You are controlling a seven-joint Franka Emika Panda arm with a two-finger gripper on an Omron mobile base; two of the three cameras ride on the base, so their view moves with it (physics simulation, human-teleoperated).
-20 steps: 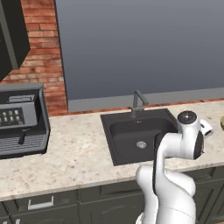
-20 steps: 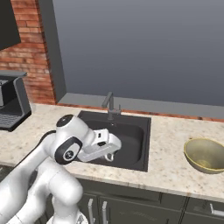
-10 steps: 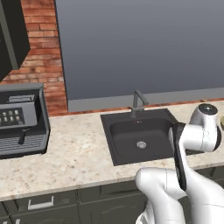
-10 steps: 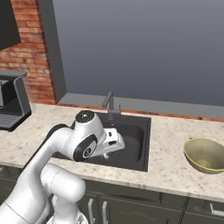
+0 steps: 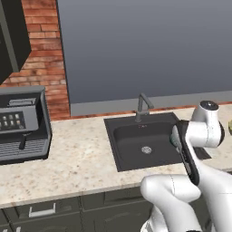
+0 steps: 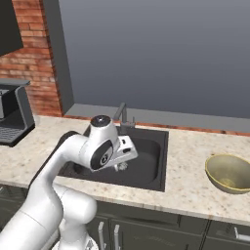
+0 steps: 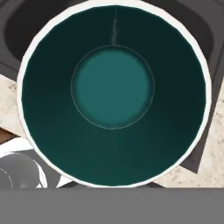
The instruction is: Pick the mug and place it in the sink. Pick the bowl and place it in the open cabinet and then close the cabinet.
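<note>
Jaws clamp mug [image 7: 113, 94] over sink [image 6: 146, 166]; speckled counter [image 5: 81, 158]; brick wall [image 5: 45, 59].

The speckled beige counter [image 6: 195, 185] carries the bowl [image 6: 228, 173] at right and a coffee machine [image 5: 20, 124] at left.

arm swung further over sink [image 6: 146, 161]

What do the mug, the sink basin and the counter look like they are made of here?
The small white mug with teal-green inside looks like glazed ceramic: smooth, with a thin white rim. The dark charcoal rectangular sink basin looks like matt composite or coated metal, with no shine except its round metal drain. The beige speckled counter looks like polished granite, or a laminate copy.
</note>
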